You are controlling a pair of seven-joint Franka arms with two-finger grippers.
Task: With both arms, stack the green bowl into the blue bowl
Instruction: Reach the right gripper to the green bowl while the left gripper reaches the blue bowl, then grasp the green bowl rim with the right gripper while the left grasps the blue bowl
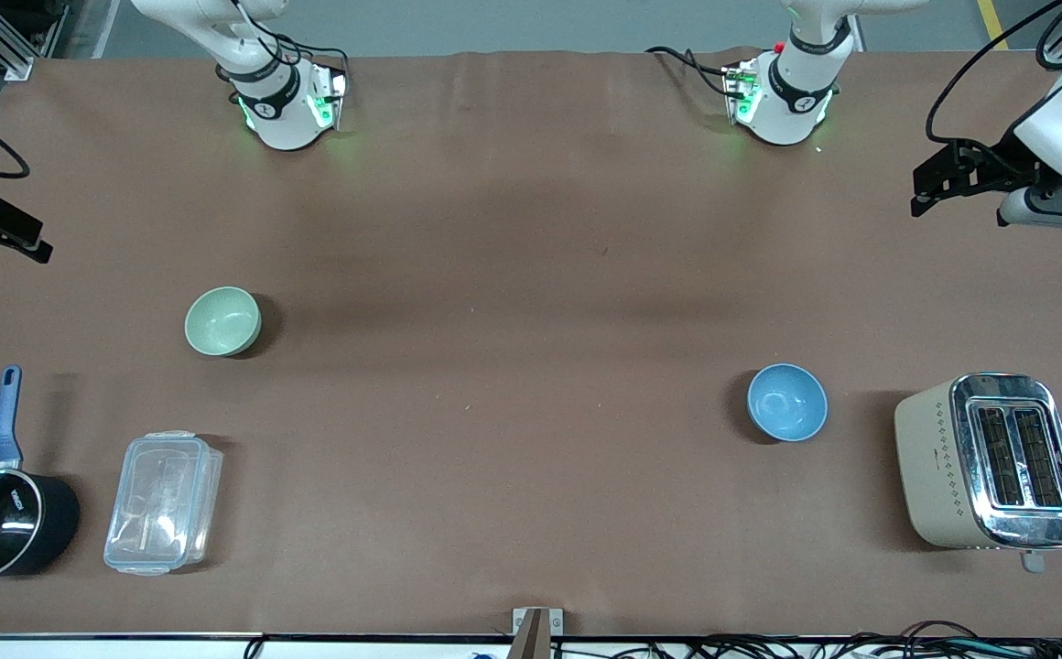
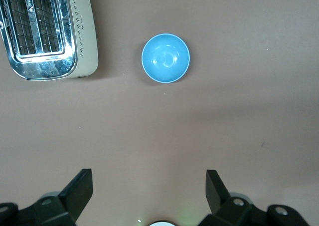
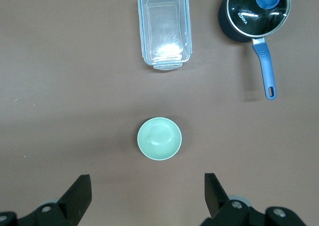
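While both arms wait raised, the left gripper (image 2: pixel 148 193) hangs wide open and empty over bare table near the blue bowl (image 1: pixel 787 402), beside the toaster (image 1: pixel 989 460). The right gripper (image 3: pixel 147 196) gapes empty near the green bowl (image 1: pixel 222 320). "KONKA" marks the saucepan (image 3: pixel 256 12) lid.

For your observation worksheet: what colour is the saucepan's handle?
Blue; the saucepan handle shows best in the right wrist view.

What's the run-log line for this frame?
left gripper: open, raised, waiting | right gripper: open, raised, waiting | green bowl: on table, untouched | blue bowl: beside toaster, empty | stack: not started
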